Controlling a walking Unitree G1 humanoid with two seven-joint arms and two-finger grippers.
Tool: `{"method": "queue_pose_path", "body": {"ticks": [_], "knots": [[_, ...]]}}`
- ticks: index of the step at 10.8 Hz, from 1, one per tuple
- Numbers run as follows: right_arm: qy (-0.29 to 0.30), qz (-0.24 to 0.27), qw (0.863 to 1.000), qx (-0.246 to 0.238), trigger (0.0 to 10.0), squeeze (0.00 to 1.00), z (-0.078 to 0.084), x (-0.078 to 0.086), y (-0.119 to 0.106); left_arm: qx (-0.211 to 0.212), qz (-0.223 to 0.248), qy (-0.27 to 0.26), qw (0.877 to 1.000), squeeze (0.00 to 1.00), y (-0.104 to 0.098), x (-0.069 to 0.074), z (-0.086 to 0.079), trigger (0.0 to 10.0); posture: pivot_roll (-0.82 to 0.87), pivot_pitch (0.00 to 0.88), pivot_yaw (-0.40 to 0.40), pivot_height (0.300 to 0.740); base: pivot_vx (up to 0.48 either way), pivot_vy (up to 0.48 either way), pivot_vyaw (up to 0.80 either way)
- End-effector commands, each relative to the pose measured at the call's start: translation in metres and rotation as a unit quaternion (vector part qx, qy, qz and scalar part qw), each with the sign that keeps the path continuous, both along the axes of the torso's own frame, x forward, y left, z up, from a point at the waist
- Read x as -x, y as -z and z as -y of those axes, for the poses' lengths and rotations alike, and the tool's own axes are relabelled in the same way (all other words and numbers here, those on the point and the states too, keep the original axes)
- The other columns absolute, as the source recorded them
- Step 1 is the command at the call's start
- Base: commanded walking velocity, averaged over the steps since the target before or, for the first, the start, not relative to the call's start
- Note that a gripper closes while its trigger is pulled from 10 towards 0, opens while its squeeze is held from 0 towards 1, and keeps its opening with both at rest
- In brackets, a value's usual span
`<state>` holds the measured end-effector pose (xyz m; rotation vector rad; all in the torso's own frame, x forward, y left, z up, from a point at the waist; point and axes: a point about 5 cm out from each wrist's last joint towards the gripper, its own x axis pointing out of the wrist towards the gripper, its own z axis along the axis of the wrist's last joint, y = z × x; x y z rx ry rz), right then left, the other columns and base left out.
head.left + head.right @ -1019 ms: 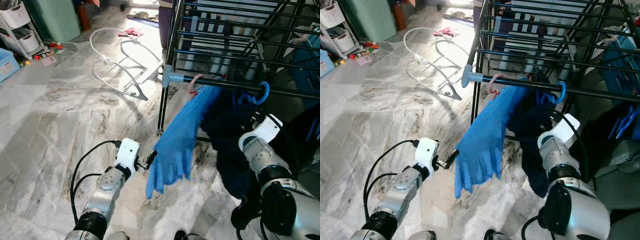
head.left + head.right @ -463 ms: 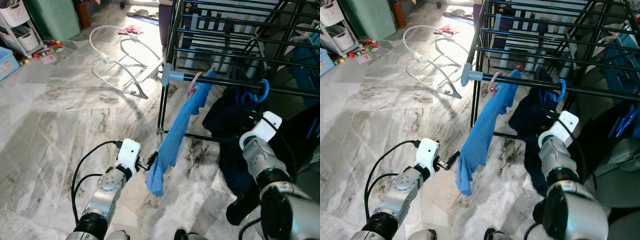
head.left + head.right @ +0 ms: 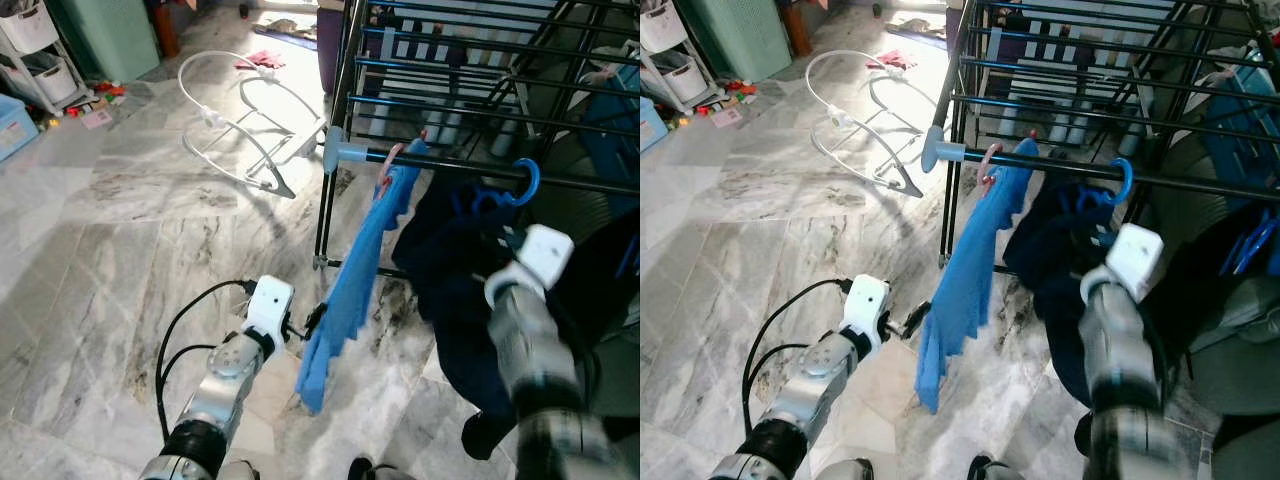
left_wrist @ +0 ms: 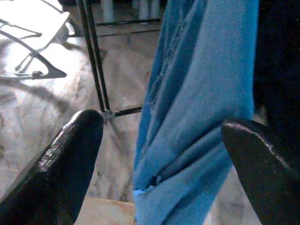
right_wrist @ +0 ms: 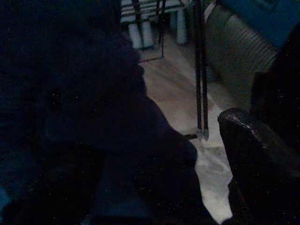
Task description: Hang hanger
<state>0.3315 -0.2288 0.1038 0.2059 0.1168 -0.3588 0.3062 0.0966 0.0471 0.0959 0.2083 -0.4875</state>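
While pink hanger [image 3: 390,165] sits hooked on drying rack rail [image 3: 450,168], blue garment [image 3: 355,280] drapes free toward floor. Left gripper [image 3: 316,320] beside cloth's lower edge, fingers spread wide, holding nothing, likely just letting go. Right gripper [image 5: 187,187] near dark garment [image 3: 455,290]; finger state unclear.

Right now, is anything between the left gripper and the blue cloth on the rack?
Nothing visible. The left gripper is open, its fingers either side of the blue cloth, which hangs straight ahead from a pink hanger on the rack's rail.
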Motion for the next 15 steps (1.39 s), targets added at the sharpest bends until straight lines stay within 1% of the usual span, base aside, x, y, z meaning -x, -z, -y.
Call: {"method": "queue_pose_path", "body": {"ticks": [1,2,3,4,5,6,7,8,9,10,11,12,13,15], "knots": [[0.005,0.016,1.000,0.007,10.0,1.00,0.001,0.004,-0.008,-0.005,-0.002,0.001,1.000,0.00,0.002,0.000,0.001,10.0,0.12,0.146,-0.049,0.740,0.000,0.000,0.00],[0.004,0.022,0.999,0.022,10.0,1.00,0.000,0.018,-0.008,-0.006,0.000,-0.006,1.000,0.00,0.002,-0.001,0.002,10.0,0.12,0.141,-0.050,0.740,0.000,0.000,0.00],[-0.001,0.023,0.999,0.047,10.0,1.00,0.002,0.035,-0.006,-0.024,0.001,-0.033,0.999,0.00,0.003,-0.003,0.000,10.0,0.11,0.131,-0.052,0.740,0.000,0.000,0.00],[-0.012,0.026,0.999,0.045,10.0,1.00,0.000,0.047,-0.008,-0.045,0.005,-0.055,0.997,0.00,0.004,-0.006,-0.004,10.0,0.10,0.129,-0.055,0.740,0.000,0.000,0.00],[-0.027,0.026,0.997,0.061,10.0,1.00,-0.005,0.063,-0.011,-0.053,0.011,-0.068,0.996,0.00,0.003,-0.007,-0.007,10.0,0.09,0.126,-0.057,0.740,0.000,0.000,0.00],[-0.039,0.023,0.996,0.078,10.0,1.00,-0.012,0.083,-0.011,-0.053,0.022,-0.070,0.996,0.00,-0.001,-0.008,-0.010,10.0,0.08,0.121,-0.062,0.740,0.000,0.000,0.00],[-0.043,0.020,0.996,0.079,10.0,1.00,-0.016,0.096,-0.008,-0.057,0.034,-0.078,0.995,0.00,-0.005,-0.010,-0.012,10.0,0.07,0.115,-0.069,0.740,0.000,0.000,0.00],[-0.043,0.029,0.996,0.070,10.0,1.00,-0.020,0.108,-0.008,-0.057,0.043,-0.084,0.994,0.00,-0.009,-0.012,-0.014,10.0,0.07,0.110,-0.071,0.740,0.000,0.000,0.00],[-0.051,0.023,0.996,0.074,10.0,1.00,-0.023,0.114,-0.006,-0.061,0.048,-0.094,0.993,0.00,-0.011,-0.014,-0.015,10.0,0.06,0.093,-0.076,0.740,0.000,0.000,0.00],[-0.065,0.022,0.996,0.059,10.0,1.00,-0.031,0.122,-0.004,-0.059,0.050,-0.094,0.993,0.00,-0.012,-0.014,-0.016,10.0,0.06,0.077,-0.073,0.740,0.000,0.000,0.00],[-0.080,0.017,0.995,0.065,10.0,1.00,-0.039,0.126,0.001,-0.069,0.042,-0.099,0.992,0.00,-0.010,-0.015,-0.017,10.0,0.06,0.069,-0.068,0.740,0.000,0.000,0.00],[-0.089,0.003,0.994,0.061,10.0,1.00,-0.044,0.129,0.008,-0.071,0.044,-0.099,0.992,0.00,-0.011,-0.015,-0.016,10.0,0.07,0.061,-0.065,0.740,0.000,0.000,0.00],[-0.098,-0.007,0.993,0.067,10.0,1.00,-0.048,0.128,0.012,-0.072,0.049,-0.096,0.992,0.00,-0.012,-0.016,-0.013,10.0,0.07,0.056,-0.059,0.740,0.000,0.000,0.00],[-0.108,-0.001,0.992,0.066,10.0,1.00,-0.053,0.124,0.009,-0.072,0.048,-0.093,0.992,0.00,-0.013,-0.018,-0.010,10.0,0.06,0.053,-0.058,0.740,-0.120,0.000,0.00]]}}
